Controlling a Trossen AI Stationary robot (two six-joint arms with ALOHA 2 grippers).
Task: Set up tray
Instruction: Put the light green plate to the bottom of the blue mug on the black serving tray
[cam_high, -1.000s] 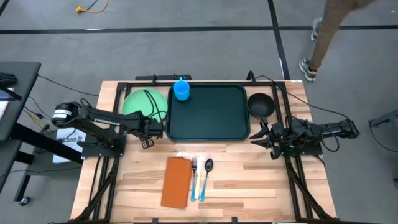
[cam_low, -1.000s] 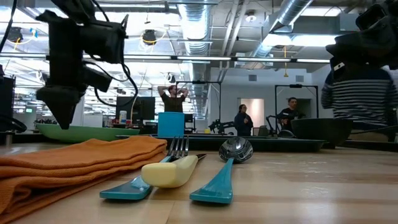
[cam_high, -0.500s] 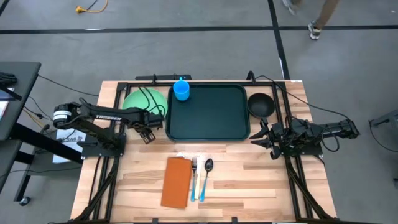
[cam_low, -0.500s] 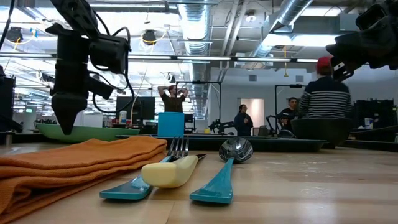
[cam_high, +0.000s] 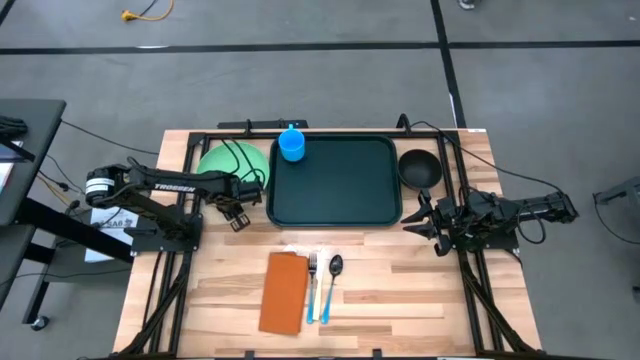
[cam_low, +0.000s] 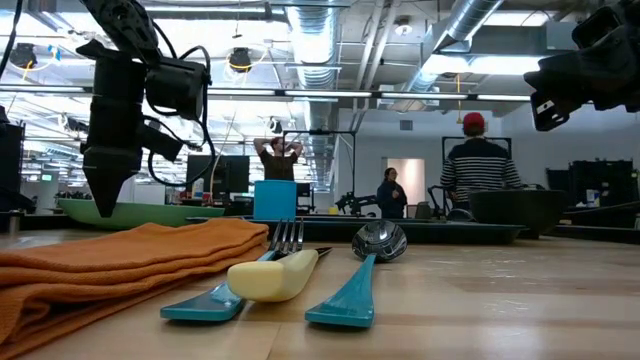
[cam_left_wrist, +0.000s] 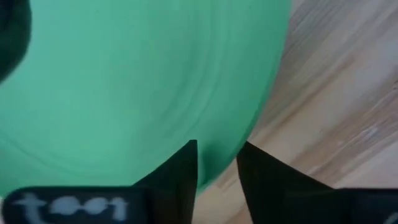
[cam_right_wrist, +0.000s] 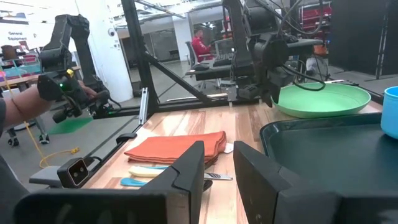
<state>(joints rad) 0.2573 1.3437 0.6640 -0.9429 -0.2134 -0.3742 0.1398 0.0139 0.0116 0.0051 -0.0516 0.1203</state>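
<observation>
The table (cam_high: 400, 290) carries everything, and the tray (cam_high: 335, 182) lies flat at the middle of its far edge, bare except for the blue cup (cam_high: 291, 146) at its far left corner, which suggests the setting-up has barely begun. The light green plate (cam_high: 232, 167) rests on the table just beside the tray's left rim, near the far left corner of the table, placed where the left arm can reach it. The left gripper (cam_high: 237, 207) hangs point-down over the plate's near edge; the left wrist view shows its two fingers (cam_left_wrist: 180, 174) with only a narrow gap between them, holding nothing, poised just above the rim (cam_left_wrist: 249, 134), probably lining up to pinch that rim and carry the plate over to the tray. The black bowl (cam_high: 419, 169) sits just off the tray's right rim. The right gripper (cam_high: 421, 221) waits by the table's right edge, near the tray's near right corner, its fingers a little apart and empty. The orange napkin (cam_high: 285, 291), fork (cam_high: 312, 285) and spoon (cam_high: 331, 281) lie side by side near the near edge, not yet moved.
</observation>
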